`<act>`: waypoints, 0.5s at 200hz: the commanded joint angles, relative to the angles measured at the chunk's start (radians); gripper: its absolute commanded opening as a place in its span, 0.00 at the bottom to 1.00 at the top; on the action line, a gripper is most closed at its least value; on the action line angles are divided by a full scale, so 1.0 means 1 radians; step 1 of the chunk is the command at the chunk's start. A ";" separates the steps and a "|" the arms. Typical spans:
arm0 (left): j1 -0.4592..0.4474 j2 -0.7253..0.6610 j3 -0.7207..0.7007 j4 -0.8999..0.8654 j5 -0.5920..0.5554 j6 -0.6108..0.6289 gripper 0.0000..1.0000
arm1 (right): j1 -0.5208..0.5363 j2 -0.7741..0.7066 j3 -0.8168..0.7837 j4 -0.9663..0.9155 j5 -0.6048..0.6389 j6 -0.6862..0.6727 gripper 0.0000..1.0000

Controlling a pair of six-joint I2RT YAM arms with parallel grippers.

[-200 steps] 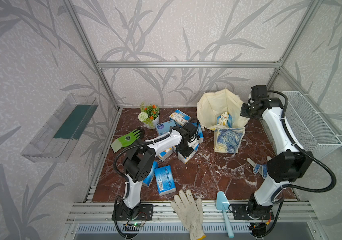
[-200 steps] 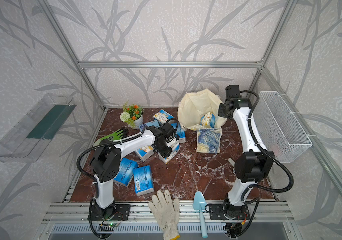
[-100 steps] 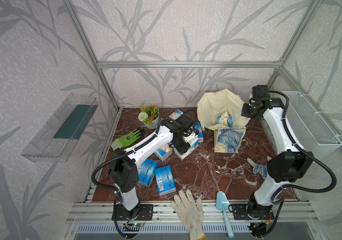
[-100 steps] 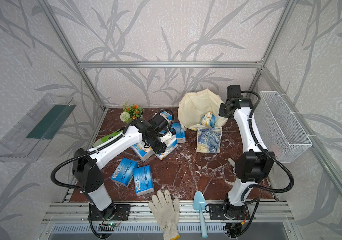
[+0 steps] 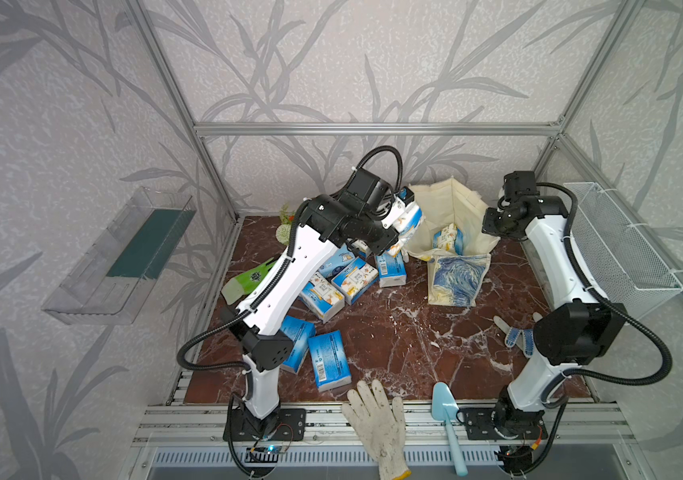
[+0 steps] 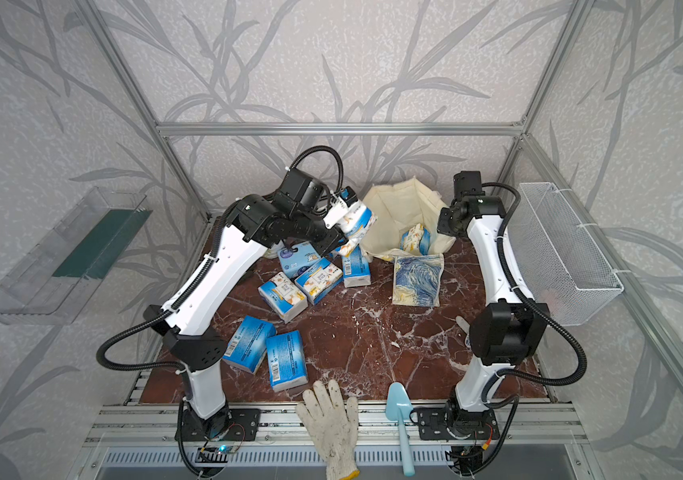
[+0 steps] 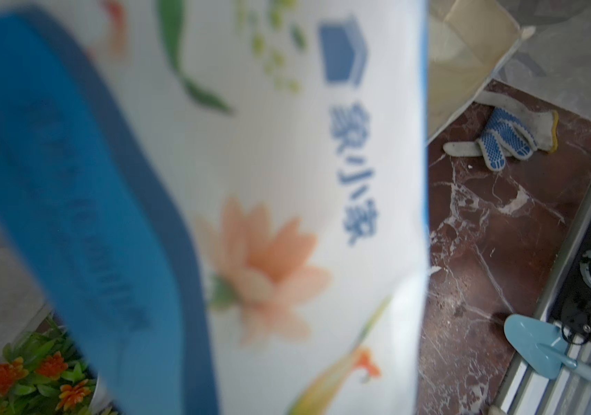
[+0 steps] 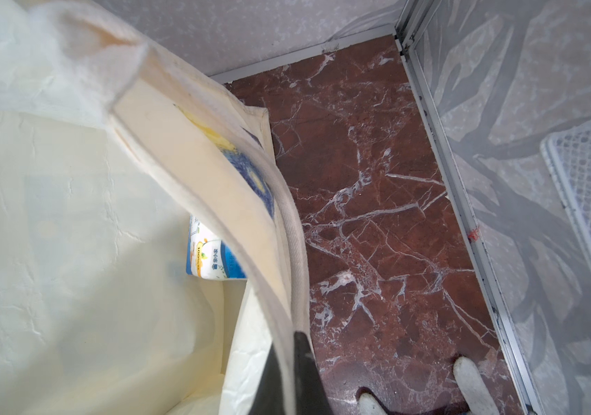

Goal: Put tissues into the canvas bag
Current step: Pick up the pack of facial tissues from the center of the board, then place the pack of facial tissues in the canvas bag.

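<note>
Left tool (image 5: 401, 212): part closed on one tissue pack (image 5: 410, 220), held high at the bag (image 5: 452, 205) rim, not yet over the opening.
Right tool (image 8: 296, 363): fully closed on the bag rim by the rope handle (image 8: 296, 251), propping the mouth open at the far edge of the surface (image 5: 394, 332).
Loose packs (image 5: 350, 280): mid-surface to the near left corner; one further pack (image 5: 448, 239) inside the bag.
Hazards, judged: release short of the rim, landing outside; slippery wrap sliding from the grip; pinched fabric slipping, mouth collapsing.

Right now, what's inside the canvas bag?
One tissue pack lies inside the canvas bag. Anything under it or behind the sagging front wall is hidden.
</note>
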 commanded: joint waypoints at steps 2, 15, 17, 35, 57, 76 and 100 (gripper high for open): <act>-0.003 0.205 0.254 0.018 0.000 -0.042 0.20 | -0.003 -0.015 -0.026 -0.027 -0.018 -0.007 0.00; -0.003 0.306 0.374 0.052 -0.001 -0.059 0.20 | -0.003 -0.022 -0.033 -0.027 -0.023 -0.007 0.00; -0.003 0.316 0.382 0.064 -0.002 -0.061 0.20 | -0.003 -0.023 -0.033 -0.029 -0.024 -0.008 0.00; -0.001 0.360 0.341 0.191 -0.022 -0.096 0.20 | -0.003 -0.029 -0.034 -0.035 -0.023 -0.007 0.00; -0.003 0.397 0.276 0.319 -0.019 -0.128 0.19 | -0.003 -0.037 -0.034 -0.042 -0.020 -0.008 0.00; -0.004 0.445 0.280 0.372 -0.022 -0.172 0.19 | -0.003 -0.042 -0.032 -0.043 -0.023 -0.007 0.00; -0.007 0.498 0.304 0.414 -0.007 -0.225 0.19 | -0.003 -0.039 -0.033 -0.037 -0.037 -0.001 0.00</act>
